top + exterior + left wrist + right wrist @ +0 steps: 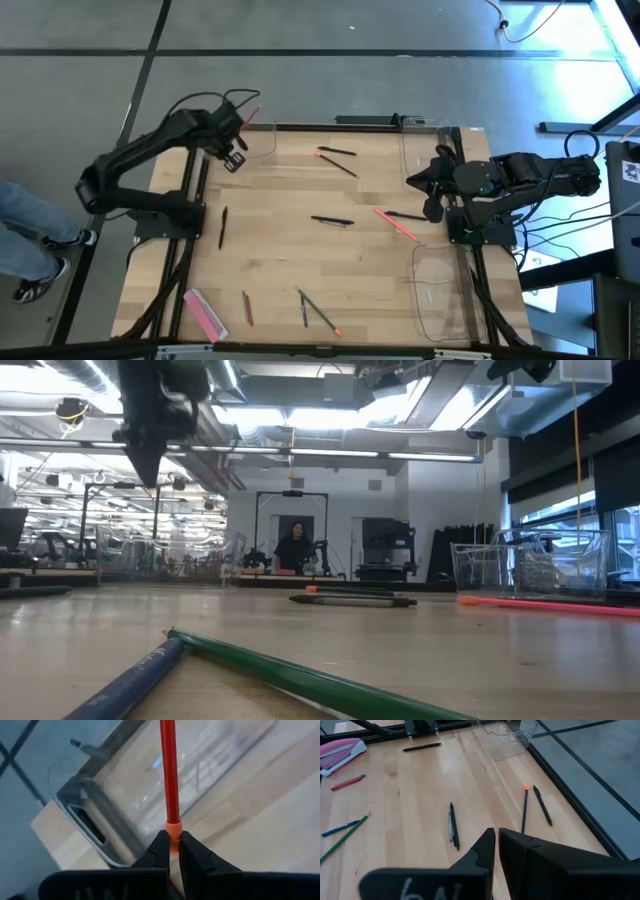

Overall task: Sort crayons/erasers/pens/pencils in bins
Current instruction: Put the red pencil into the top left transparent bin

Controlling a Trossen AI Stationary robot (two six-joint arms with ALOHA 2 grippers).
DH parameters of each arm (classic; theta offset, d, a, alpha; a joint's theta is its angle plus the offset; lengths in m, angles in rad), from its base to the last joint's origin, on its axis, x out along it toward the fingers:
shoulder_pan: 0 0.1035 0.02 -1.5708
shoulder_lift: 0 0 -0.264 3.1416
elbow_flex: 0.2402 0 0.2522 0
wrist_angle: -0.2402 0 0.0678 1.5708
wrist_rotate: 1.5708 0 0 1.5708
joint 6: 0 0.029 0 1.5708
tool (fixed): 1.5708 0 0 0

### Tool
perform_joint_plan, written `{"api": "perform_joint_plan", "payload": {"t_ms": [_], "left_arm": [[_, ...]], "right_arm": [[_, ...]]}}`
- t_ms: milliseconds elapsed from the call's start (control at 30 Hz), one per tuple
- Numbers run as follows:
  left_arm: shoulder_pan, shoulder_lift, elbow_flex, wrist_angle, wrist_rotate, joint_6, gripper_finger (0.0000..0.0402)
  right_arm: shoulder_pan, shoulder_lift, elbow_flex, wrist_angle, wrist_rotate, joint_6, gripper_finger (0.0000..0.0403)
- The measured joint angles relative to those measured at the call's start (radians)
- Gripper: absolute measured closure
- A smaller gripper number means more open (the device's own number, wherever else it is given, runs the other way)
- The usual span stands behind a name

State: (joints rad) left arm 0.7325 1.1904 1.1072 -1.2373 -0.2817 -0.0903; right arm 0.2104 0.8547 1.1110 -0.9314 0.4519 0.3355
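- Holding a crayon (pixel 169 775) in my left jaws (pixel 171 851), clenched on its orange collar; the red stick juts out past them over the clear bin (pixel 262 139) at the upper left of the high view, at the counter's (pixel 300 250) far left corner.
- My left jaws hang above that bin's edge, close to the counter's rim; grey floor lies beyond the rim.
- My right jaws (pixel 496 842) are pressed together with nothing between them, sitting right of centre in the high view, by a second clear bin (pixel 428 150) in the upper right.
- A third bin (pixel 440 290) lies at the lower right of the high view, along the counter's right edge.
- Another crayon (pixel 396 224) lies right of centre, near my right arm, touching the end of a black pen (pixel 407 215).
- Other pens: two (pixel 338 158) at upper centre, two side by side at mid counter, one (pixel 222 227) at the left near my left arm's base.
- Pencils (pixel 318 310) lie scattered along the lower edge of the high view, a dark red one (pixel 247 308) to their left, and a flat pink bar (pixel 205 314) at the lower left.
- Open wood shows between the middle pens and the lower pencils, and between the left pen and the centre.
- A person's leg and shoe (pixel 35 255) show at the far left of the high view, off the counter.
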Motion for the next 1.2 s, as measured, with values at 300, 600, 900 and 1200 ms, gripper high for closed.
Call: {"api": "perform_joint_plan", "payload": {"t_ms": [300, 600, 900, 1200], "left_arm": [[0.109, 0.174, 0.0, -0.005, 0.015, 0.103, 0.0392], [0.155, 0.319, 0.0, 0.005, 0.018, 0.188, 0.0392], [0.159, 0.392, -0.001, 0.044, 0.011, 0.228, 0.0392], [0.166, 0.43, -0.001, 0.086, -0.024, 0.231, 0.0392]], "right_arm": [[0.0, 0.0, 0.0, 0.027, 0.073, 0.001, 0.0376], [0.0, 0.0, 0.0, 0.046, 0.209, -0.004, 0.0376], [0.0, 0.0, 0.0, 0.046, 0.209, -0.003, 0.0376], [0.0, 0.0, 0.0, 0.045, 0.209, -0.004, 0.0376]]}}
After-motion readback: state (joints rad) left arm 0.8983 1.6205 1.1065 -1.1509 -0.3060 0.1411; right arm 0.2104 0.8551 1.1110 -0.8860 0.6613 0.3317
